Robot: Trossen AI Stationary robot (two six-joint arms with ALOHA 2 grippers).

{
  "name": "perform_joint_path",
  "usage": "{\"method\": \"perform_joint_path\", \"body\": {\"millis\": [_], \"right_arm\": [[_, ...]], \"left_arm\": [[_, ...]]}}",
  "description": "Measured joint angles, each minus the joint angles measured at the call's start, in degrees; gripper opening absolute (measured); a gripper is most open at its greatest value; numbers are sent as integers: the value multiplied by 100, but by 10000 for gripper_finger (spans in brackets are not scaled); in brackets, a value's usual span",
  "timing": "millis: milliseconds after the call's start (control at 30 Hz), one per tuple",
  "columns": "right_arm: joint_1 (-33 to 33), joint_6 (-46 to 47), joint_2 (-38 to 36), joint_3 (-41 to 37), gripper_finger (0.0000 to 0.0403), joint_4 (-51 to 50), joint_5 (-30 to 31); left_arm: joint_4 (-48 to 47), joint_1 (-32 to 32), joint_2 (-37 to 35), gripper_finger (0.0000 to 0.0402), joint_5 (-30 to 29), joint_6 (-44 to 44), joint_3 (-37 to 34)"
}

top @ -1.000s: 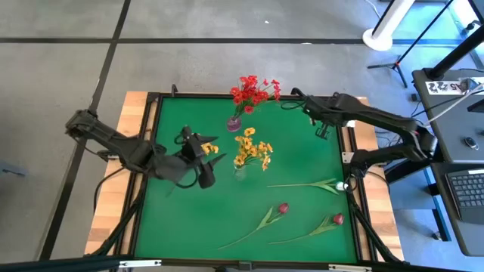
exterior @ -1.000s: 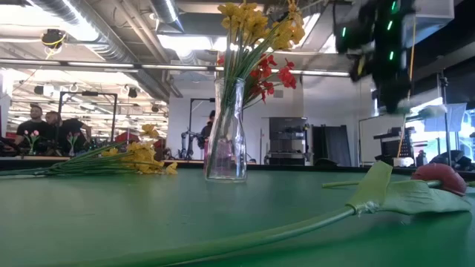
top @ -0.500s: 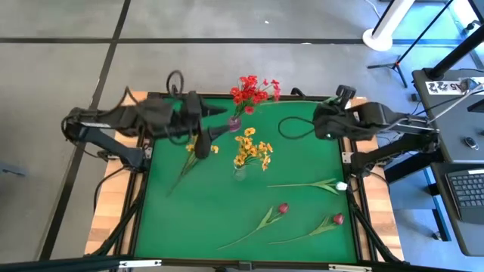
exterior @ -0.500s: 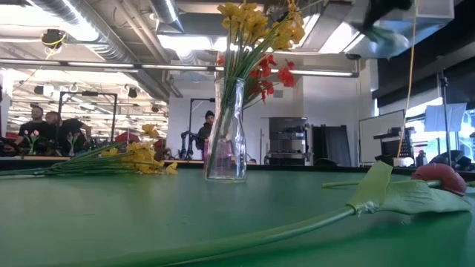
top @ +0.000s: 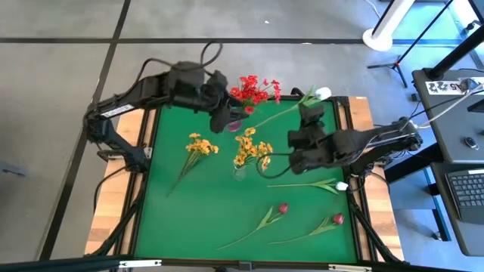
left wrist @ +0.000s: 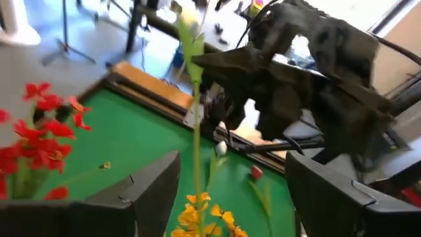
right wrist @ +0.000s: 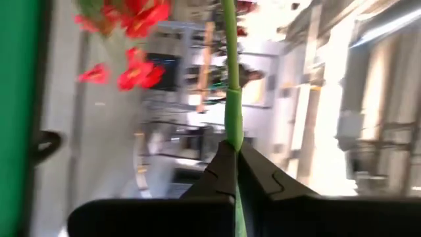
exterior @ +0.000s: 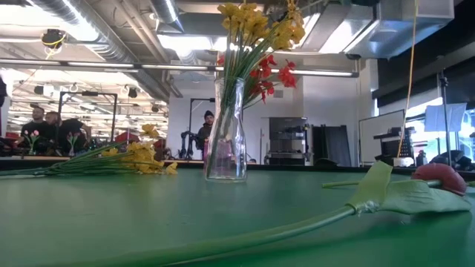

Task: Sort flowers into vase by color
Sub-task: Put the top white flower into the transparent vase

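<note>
My right gripper (top: 308, 113) hangs above the table's far right part, shut on a white-bud flower (top: 291, 110) whose bud (top: 324, 94) reaches past the far edge. My left gripper (top: 224, 119) is open in the air beside the red flowers (top: 253, 89), which stand in a small vase (top: 234, 123). In the left wrist view the held stem (left wrist: 197, 131) shows beyond the open fingers. Yellow flowers stand in a clear vase (exterior: 225, 137). A yellow bunch (top: 198, 145), another white bud (top: 342, 185) and two dark-red buds (top: 283, 208) (top: 338, 219) lie flat on the green mat. My right gripper pinches the green stem (right wrist: 231, 135) of the white-bud flower between its two shut fingers (right wrist: 253, 174). The stem runs on past the fingertips, along them. The flower is lifted clear of the table, slanting from near the red vase to its bud over the far edge.
A black frame (top: 155, 136) rims the green mat, with wooden table strips outside it. A cable loop (top: 265, 162) hangs under my right arm above the yellow vase. In the low view, people and machines show in the room behind.
My left gripper has left the yellow bunch lying on the mat, risen, and swung toward the far edge beside the red flowers. My right gripper has swung from the far right corner toward the table's middle, rising and rolling, and stays shut.
</note>
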Motion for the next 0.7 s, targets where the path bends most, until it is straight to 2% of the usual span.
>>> {"method": "perform_joint_path", "body": {"millis": [167,400,500,700], "right_arm": [[247,-935,203,0,0,911,335],[394,-2123,226,0,0,2374,332],[380,-2337,226,0,0,2682,158],[374,-2352,226,0,0,2835,35]], "left_arm": [[-52,246,318,266,738,-235,201],[-31,299,597,266,957,-248,220],[-20,226,729,266,1204,-270,220],[-14,88,807,264,1132,-248,220]]}}
